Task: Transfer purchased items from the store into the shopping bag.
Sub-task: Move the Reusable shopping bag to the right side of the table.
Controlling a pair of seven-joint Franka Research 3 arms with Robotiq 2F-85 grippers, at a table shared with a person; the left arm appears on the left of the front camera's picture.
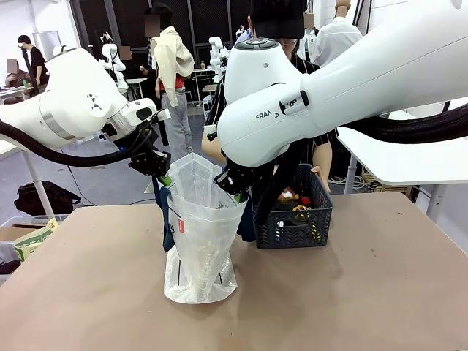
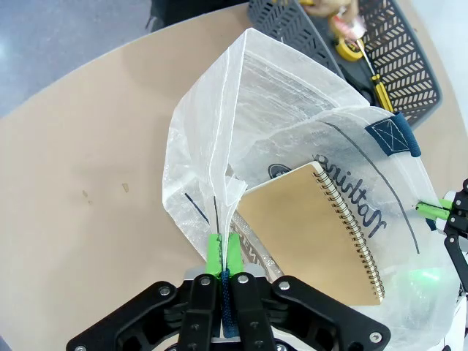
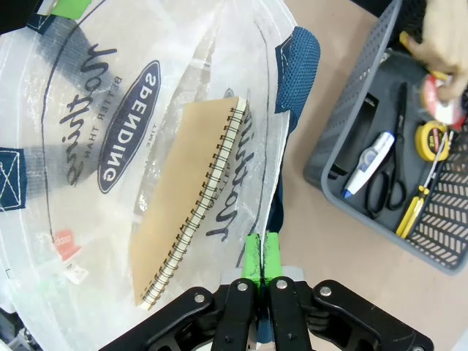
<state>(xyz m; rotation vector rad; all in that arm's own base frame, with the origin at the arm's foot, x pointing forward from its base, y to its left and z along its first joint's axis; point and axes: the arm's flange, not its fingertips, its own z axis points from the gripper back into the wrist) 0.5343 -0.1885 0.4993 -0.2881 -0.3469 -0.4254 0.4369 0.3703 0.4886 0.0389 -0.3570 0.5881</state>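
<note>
The left hand (image 2: 223,252) is clamped on the near rim of the shopping bag (image 1: 199,241), its pads pinched over a fold of film and the navy strap. The bag stands on the counter (image 1: 380,292) between the arms with its mouth spread wide, and a brown spiral notebook (image 2: 314,234) leans inside. The right hand (image 3: 262,252) is clamped on the opposite rim. Just right of the bag sits the grey basket (image 1: 292,232), holding scissors (image 3: 385,183), a yellow tape roll (image 3: 431,139) and other small goods. A person's fingers (image 3: 439,51) reach in. The film looks thin, soft and slippery, so I'd judge the strap edges the safest hold. The goods seem light and stiff.
</note>
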